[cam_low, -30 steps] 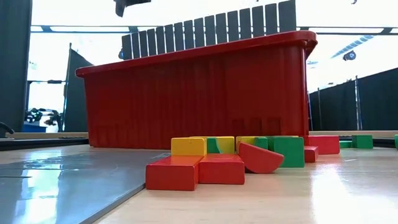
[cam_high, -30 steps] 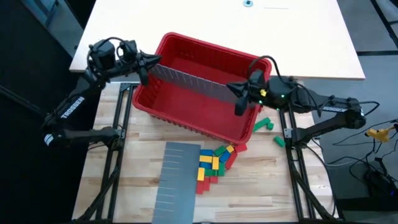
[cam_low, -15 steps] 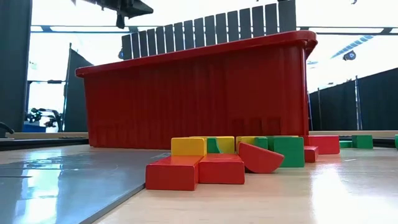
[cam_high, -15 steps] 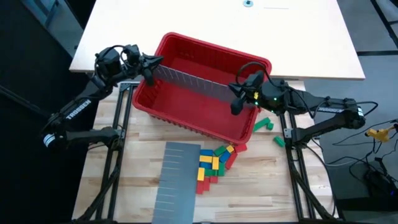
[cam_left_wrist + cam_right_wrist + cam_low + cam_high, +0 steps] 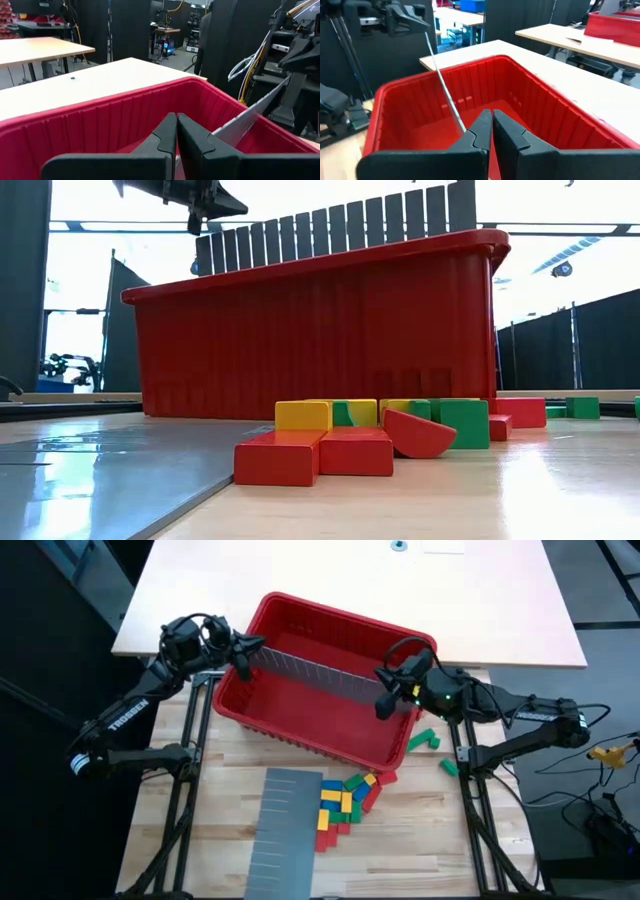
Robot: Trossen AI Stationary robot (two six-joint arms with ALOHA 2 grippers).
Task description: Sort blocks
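Empty above one grey slotted panel [image 5: 310, 674], both arms work over the red bin [image 5: 300, 725]. The left gripper [image 5: 247, 648] is at the bin's far-left rim, its fingers [image 5: 165, 137] pressed together above the panel's left end. The right gripper [image 5: 385, 698] is at the bin's right wall, fingers [image 5: 481, 129] shut on nothing near the other end. The panel runs diagonally across the bin, standing on edge, and in the low view its teeth poke up above the rim.

By my reading, this divider already stands in place in the bin, so the sorted colours get their own compartments. Whether its lower edge touches the bin floor, I cannot tell.

The blocks [image 5: 345, 802] wait untouched on the table, just near of the bin: a cluster of red, yellow, blue and green, its near part beside a second panel [image 5: 282, 832] lying flat. A few green ones [image 5: 426, 738] sit off to the right, by the bin's corner. None shows inside the bin.
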